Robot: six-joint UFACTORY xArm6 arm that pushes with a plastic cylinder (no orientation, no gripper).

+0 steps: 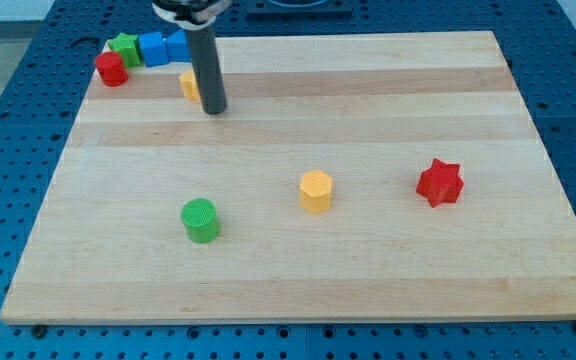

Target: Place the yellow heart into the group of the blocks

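Observation:
The yellow heart (188,85) lies near the view's top left, partly hidden behind my rod. My tip (213,110) rests on the board just right of and slightly below it, touching or nearly touching. The group sits at the top left corner: a red block (111,69), a green star-like block (124,48), a blue block (153,48) and another blue block (177,44) partly hidden by the rod. The heart lies a short way right of and below this group.
A wooden board (368,260) lies on a blue perforated table. A green cylinder (200,220) stands at the lower left, a yellow hexagonal block (316,190) at the middle, a red star (440,182) at the right.

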